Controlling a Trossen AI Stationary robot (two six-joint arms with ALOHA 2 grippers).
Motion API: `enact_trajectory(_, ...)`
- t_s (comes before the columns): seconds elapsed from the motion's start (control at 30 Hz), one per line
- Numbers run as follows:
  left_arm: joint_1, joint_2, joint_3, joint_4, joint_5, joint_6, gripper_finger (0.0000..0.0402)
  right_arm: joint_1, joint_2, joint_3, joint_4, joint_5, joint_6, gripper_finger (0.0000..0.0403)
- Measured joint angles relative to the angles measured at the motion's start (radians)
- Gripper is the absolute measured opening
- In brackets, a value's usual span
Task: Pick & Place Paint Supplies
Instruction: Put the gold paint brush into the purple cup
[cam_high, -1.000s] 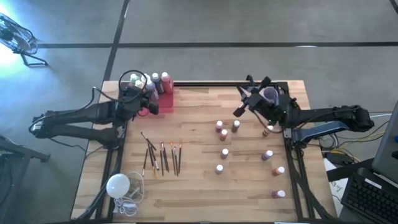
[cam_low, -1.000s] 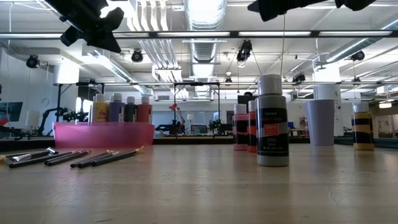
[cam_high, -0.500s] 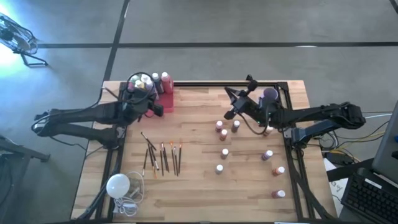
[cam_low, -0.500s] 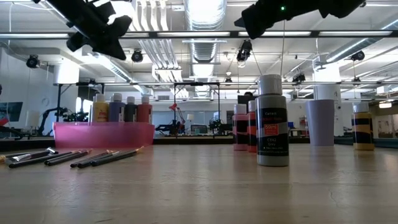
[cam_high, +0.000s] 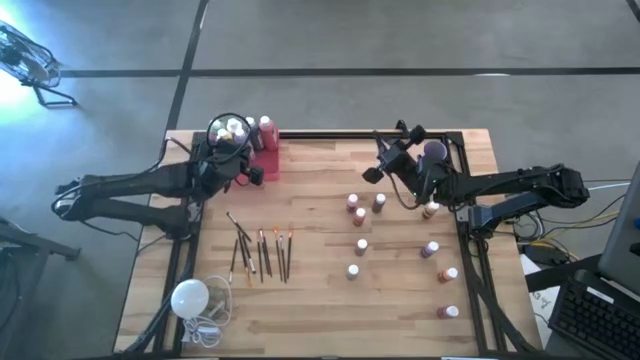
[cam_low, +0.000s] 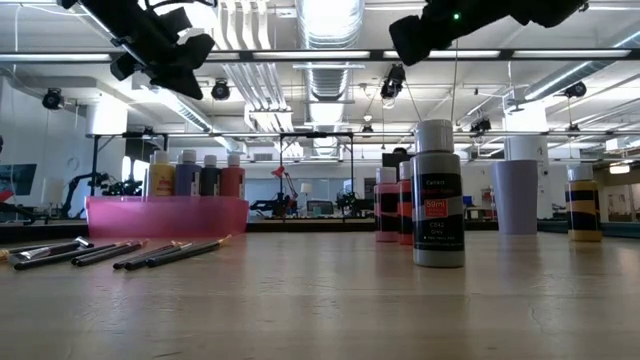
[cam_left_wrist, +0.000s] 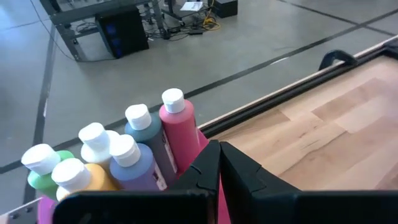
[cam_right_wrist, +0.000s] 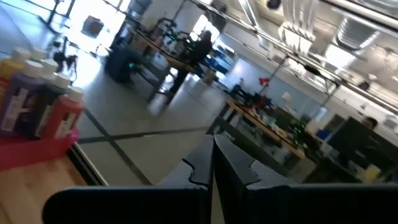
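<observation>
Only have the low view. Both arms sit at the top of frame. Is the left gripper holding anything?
Observer: No. The left gripper is shut on nothing, raised well above the pink tray of bottles.
Operator: And the right one?
Observer: The right gripper is shut and empty too, raised over the table's far side, just past the nearest small bottles.
Operator: Anything on the table I can't see?
Observer: A white bulb with a cord lies at the corner on the left arm's side, past the brushes from the tray.
</observation>
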Motion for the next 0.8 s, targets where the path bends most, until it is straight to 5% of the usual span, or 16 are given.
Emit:
enact_trajectory(0.37, 0.022, 0.001, 0.0, -0.001, 0.0, 0.016, 0.0014, 0.0, -0.005, -0.002, 0.001, -0.037, 0.011, 0.0008)
enact_trajectory(0.63, 0.021, 0.001, -0.003, -0.001, 0.011, -0.015, 0.0014, 0.002, -0.005, -0.001, -0.004, -0.44, 0.07, 0.0008)
enact_trajectory(0.8, 0.021, 0.001, -0.004, 0.0, 0.011, -0.027, 0.0014, 0.001, -0.009, 0.009, -0.053, -0.601, 0.077, 0.0008)
